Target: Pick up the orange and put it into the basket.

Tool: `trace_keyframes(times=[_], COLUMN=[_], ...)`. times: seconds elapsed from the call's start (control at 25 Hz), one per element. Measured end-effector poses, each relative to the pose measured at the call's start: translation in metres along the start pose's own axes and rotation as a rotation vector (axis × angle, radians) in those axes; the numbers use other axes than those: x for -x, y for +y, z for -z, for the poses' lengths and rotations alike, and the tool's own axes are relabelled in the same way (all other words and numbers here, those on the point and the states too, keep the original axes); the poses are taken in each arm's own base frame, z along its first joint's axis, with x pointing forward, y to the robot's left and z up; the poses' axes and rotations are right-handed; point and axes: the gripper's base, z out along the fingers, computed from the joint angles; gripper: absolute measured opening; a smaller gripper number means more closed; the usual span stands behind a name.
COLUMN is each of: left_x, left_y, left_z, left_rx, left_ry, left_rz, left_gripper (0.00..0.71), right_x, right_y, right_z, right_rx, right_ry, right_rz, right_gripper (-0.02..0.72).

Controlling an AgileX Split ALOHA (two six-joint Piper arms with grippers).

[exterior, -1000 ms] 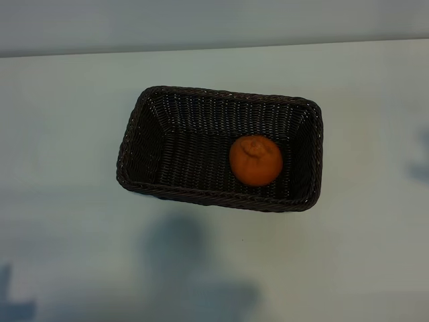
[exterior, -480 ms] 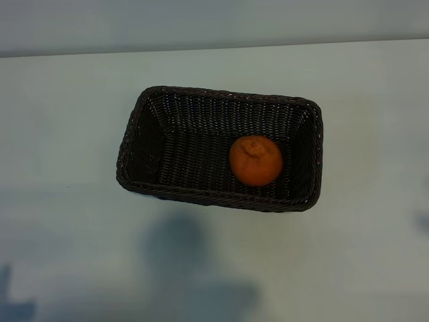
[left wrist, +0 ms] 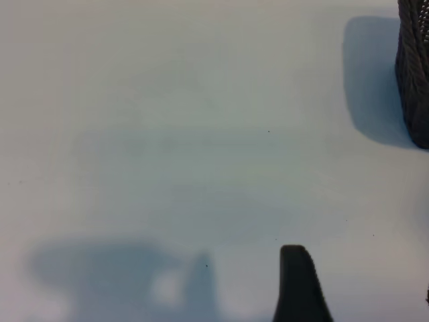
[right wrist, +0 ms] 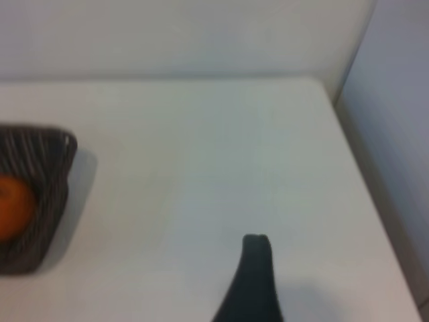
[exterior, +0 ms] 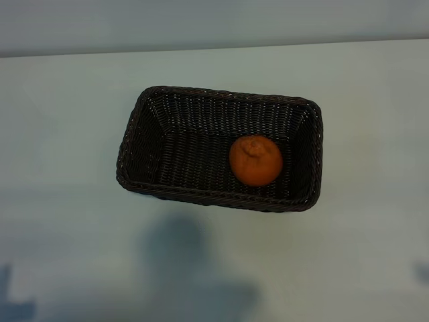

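Note:
The orange (exterior: 255, 160) lies inside the dark woven basket (exterior: 141, 127), toward its right end, with the puckered stem end up. Neither arm shows in the exterior view. The left gripper (left wrist: 216, 310) hovers over bare table to the basket's left, with one dark finger (left wrist: 299, 288) showing and a corner of the basket (left wrist: 414, 74) at the picture's edge. My right gripper (right wrist: 216, 310) is off to the basket's right; one finger (right wrist: 255, 282) shows, with the basket (right wrist: 53, 174) and orange (right wrist: 12, 204) farther off. Both are open with nothing in them.
The pale table's far edge (exterior: 214, 48) runs behind the basket. A wall panel (right wrist: 395, 134) bounds the table's end near the right gripper. Soft arm shadows (exterior: 188, 255) lie on the table in front of the basket.
A faint shadow at the exterior view's right edge has slid toward the near edge. The orange and basket have not moved.

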Motion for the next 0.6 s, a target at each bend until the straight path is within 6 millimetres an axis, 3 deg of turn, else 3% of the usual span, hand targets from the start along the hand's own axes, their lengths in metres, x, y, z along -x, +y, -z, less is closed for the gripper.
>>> trace_keyframes(times=[0.2, 0.6], left_x=[0.0, 0.0], left_y=[0.0, 0.0], left_z=[0.0, 0.0], left_rx=[0.0, -0.002], left_ry=[0.0, 0.0], left_rz=[0.0, -0.001], left_gripper=[0.481, 0.481], right_x=[-0.026, -0.059], right_y=[0.0, 0.001], right_z=[-0.015, -0.051], right_rx=[-0.001, -0.006], right_ry=[0.062, 0.222], right_rz=[0.004, 0.042], right_gripper=[0.598, 0.598])
